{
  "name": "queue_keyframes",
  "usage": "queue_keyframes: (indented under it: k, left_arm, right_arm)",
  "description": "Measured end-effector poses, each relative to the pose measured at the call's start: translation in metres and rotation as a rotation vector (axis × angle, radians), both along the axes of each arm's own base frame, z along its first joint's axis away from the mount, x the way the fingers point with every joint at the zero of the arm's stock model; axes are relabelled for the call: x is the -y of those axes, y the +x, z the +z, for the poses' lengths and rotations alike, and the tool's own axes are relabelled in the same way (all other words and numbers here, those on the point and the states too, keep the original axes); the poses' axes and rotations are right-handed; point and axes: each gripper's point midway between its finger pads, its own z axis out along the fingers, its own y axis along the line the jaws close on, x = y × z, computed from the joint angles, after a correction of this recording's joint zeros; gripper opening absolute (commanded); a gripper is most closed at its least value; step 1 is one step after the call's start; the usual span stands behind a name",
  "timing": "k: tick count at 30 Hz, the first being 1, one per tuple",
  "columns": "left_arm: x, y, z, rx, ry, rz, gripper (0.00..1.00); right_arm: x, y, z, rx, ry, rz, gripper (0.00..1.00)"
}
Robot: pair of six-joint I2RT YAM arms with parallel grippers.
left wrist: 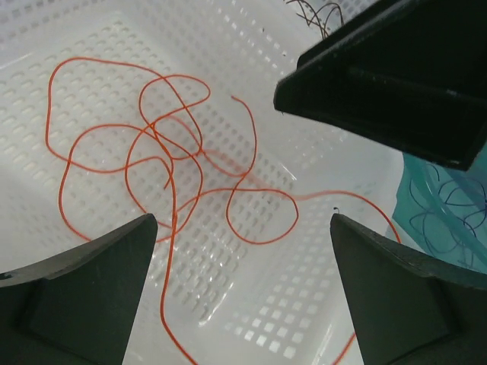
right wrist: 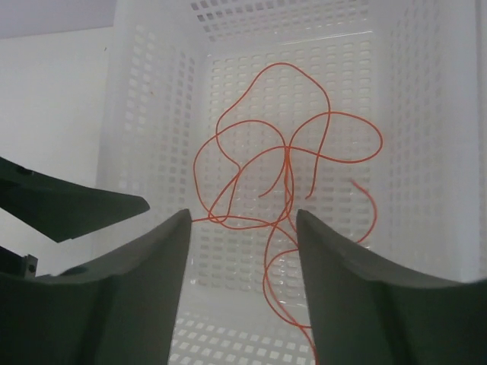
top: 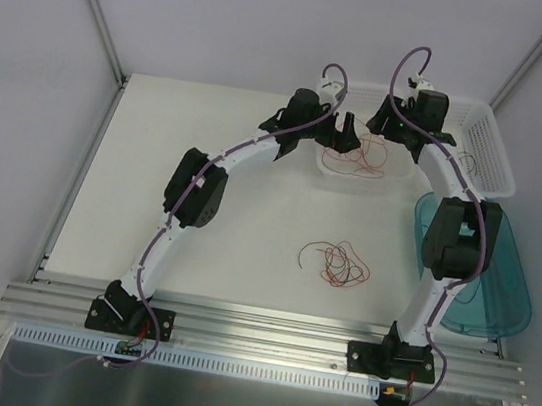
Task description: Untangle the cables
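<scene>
Both arms [top: 458, 234] hide much of the basket [top: 490, 153] at the table's [top: 207, 154] far right corner from above; I see the left gripper [left wrist: 242, 228] spread wide and the right gripper [right wrist: 243, 217] partly spread, pinching nothing. One red cable [left wrist: 156, 124] loops inside the basket, its tail cut off below; some other cables [top: 338, 263] lie tangled on open surface toward the near edge.

A looped red-orange cable [left wrist: 156, 125] lies in the white basket [left wrist: 91, 46] beneath the left gripper [left wrist: 243, 220], jaws spread.
</scene>
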Motion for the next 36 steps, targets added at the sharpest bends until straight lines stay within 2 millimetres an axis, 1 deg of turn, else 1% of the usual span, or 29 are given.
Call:
queue_keyframes:
  k: [1,2,4,5,7,9,10,12,13,15,16,18,19,21,22,24,26,27,29,31,34,36]
  left_arm:
    - [-0.005,-0.004,-0.003,-0.007,0.017,0.004,0.99]
    - [-0.009,-0.008,-0.001,-0.010,0.028,0.010,0.99]
    - [-0.018,-0.015,0.013,0.000,0.034,0.029,0.99]
    - [-0.024,-0.021,0.026,0.008,0.031,0.037,0.99]
    - [-0.039,-0.033,0.065,0.043,0.019,0.068,0.99]
    - [-0.059,-0.049,0.110,0.093,0.002,0.108,0.99]
    - [-0.069,-0.056,0.126,0.110,-0.001,0.127,0.99]
    - [-0.095,-0.075,0.171,0.162,-0.019,0.181,0.99]
    - [-0.109,-0.085,0.188,0.178,-0.021,0.212,0.99]
    - [-0.140,-0.107,0.210,0.190,-0.014,0.287,0.99]
    - [-0.152,-0.117,0.211,0.183,-0.002,0.313,0.99]
    - [-0.182,-0.142,0.204,0.149,0.040,0.371,0.99]
    - [-0.195,-0.153,0.193,0.126,0.066,0.395,0.99]
    - [-0.220,-0.178,0.161,0.057,0.145,0.428,0.99]
    - [-0.229,-0.188,0.145,0.021,0.183,0.436,0.99]
    - [-0.253,-0.213,0.110,-0.058,0.276,0.451,0.99]
    - [-0.276,-0.237,0.083,-0.115,0.345,0.469,0.99]
    - [-0.289,-0.248,0.073,-0.133,0.369,0.482,0.99]
    - [-0.312,-0.267,0.060,-0.161,0.403,0.510,0.99]
    - [-0.334,-0.282,0.051,-0.166,0.416,0.551,0.99]
    - [-0.354,-0.295,0.037,-0.163,0.438,0.603,0.99]
    - [-0.362,-0.298,0.022,-0.176,0.466,0.623,0.99]
  right_arm:
    - [-0.001,0.000,0.002,-0.001,0.003,0.004,0.71]
    - [-0.001,0.000,0.006,0.006,0.002,0.008,0.72]
    - [-0.001,-0.003,0.011,0.009,0.000,0.014,0.75]
    - [-0.002,-0.006,0.014,0.007,-0.001,0.018,0.75]
    - [-0.003,-0.016,0.026,0.005,0.002,0.032,0.75]
    - [-0.004,-0.030,0.041,0.012,0.003,0.047,0.74]
    - [-0.006,-0.040,0.049,0.016,0.001,0.060,0.74]
    - [-0.008,-0.061,0.065,0.029,-0.011,0.087,0.74]
    - [-0.010,-0.073,0.072,0.033,-0.024,0.106,0.74]
    - [-0.017,-0.097,0.080,0.035,-0.060,0.154,0.74]
    - [-0.022,-0.108,0.082,0.035,-0.087,0.185,0.74]
    - [-0.033,-0.128,0.077,0.018,-0.148,0.253,0.75]
    - [-0.038,-0.135,0.072,0.003,-0.180,0.285,0.75]
    - [-0.044,-0.148,0.056,-0.038,-0.238,0.342,0.75]
    - [-0.045,-0.153,0.046,-0.070,-0.268,0.367,0.75]
    - [-0.039,-0.158,0.028,-0.125,-0.325,0.394,0.75]
    - [-0.031,-0.160,0.011,-0.178,-0.385,0.412,0.75]
    - [-0.027,-0.161,0.002,-0.209,-0.416,0.421,0.75]
    - [-0.023,-0.160,-0.011,-0.255,-0.469,0.439,0.75]
    - [-0.023,-0.160,-0.021,-0.288,-0.522,0.463,0.75]
    - [-0.024,-0.159,-0.027,-0.303,-0.587,0.499,0.74]
    - [-0.023,-0.154,-0.025,-0.296,-0.629,0.514,0.73]
